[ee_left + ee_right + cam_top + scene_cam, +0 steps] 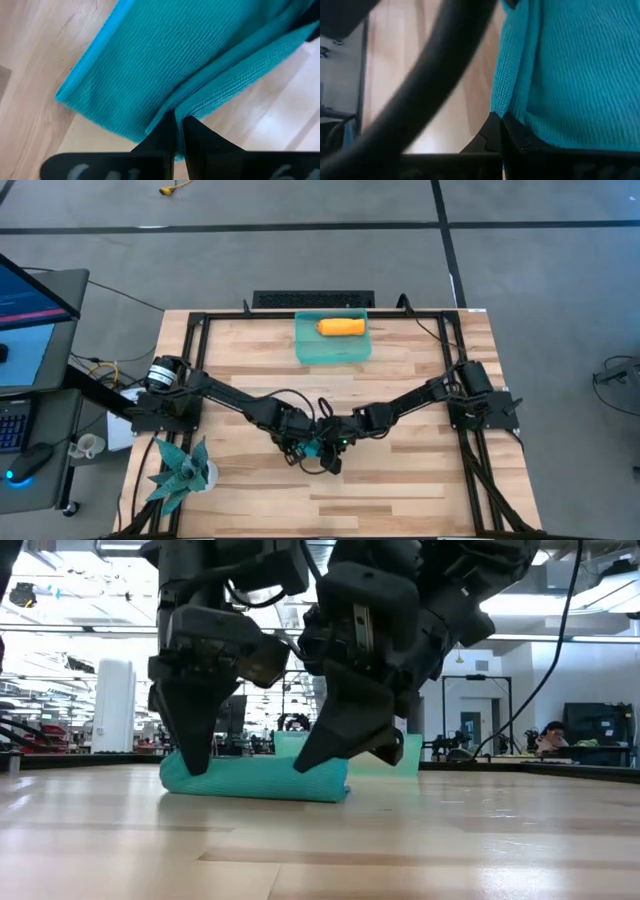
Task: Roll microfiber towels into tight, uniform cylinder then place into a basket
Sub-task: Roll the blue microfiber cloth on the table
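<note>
The teal-blue microfiber towel (pixel 255 780) lies partly rolled in a low bundle on the wooden table (pixel 400 500), near the middle. Both grippers stand over it, close together. My left gripper (pixel 195 768) points straight down at the bundle's left end, fingers shut. My right gripper (pixel 312 762) slants down onto its right part, fingers shut. From above, the arms hide most of the towel (pixel 313 448). The orange towel (pixel 341 327) lies rolled inside the sea-green basket (pixel 305 352) at the table's far edge. My left gripper has its shut fingertips (pixel 192 125) down in a crease (pixel 172 107) between two folds of the teal towel, coming from above. Whether a layer is caught between them I cannot tell. The towel lies on the table. My right gripper touches the towel's hemmed edge (pixel 496 100) with its shut fingertips (pixel 512 131), slanting down from the table's right. The towel bulges over the fingers. Whether any cloth is pinched I cannot tell.
A spiky teal plant (pixel 180 470) stands at the table's near left corner. A black metal frame (pixel 200 320) borders the table's sides and far edge. Bare wood lies between the towel and the basket, and toward the near edge.
</note>
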